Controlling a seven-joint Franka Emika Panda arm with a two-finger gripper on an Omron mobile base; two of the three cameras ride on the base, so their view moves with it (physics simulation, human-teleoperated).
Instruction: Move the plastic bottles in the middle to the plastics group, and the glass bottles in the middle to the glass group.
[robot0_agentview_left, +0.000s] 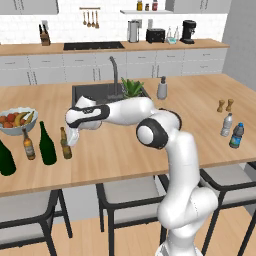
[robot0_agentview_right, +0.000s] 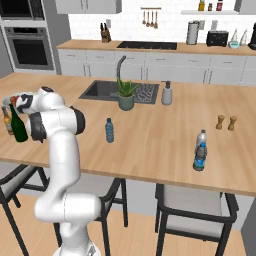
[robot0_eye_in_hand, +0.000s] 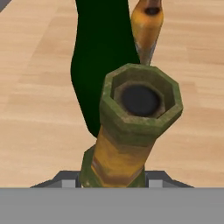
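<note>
The white arm reaches left and low over the wooden island counter (robot0_agentview_left: 125, 150), its gripper (robot0_agentview_left: 68, 141) clamped on the short amber-brown beer bottle (robot0_agentview_left: 65, 145) near the counter's left front edge, beside the tall dark green wine bottle (robot0_agentview_left: 47, 145). White cabinets line the back wall.

On the island counter (robot0_agentview_left: 125, 150) in the left base view, the wide bottle (robot0_agentview_left: 6, 159) stood farthest at nine o'clock. Toward three o'clock from it came a beer bottle (robot0_agentview_left: 28, 145), the wine bottle (robot0_agentview_left: 47, 145), then another beer bottle (robot0_agentview_left: 65, 145). The fruit bowl (robot0_agentview_left: 17, 121) sat behind them at twelve o'clock. The plastics pair (robot0_agentview_left: 232, 131) stood well apart at three o'clock.
</note>
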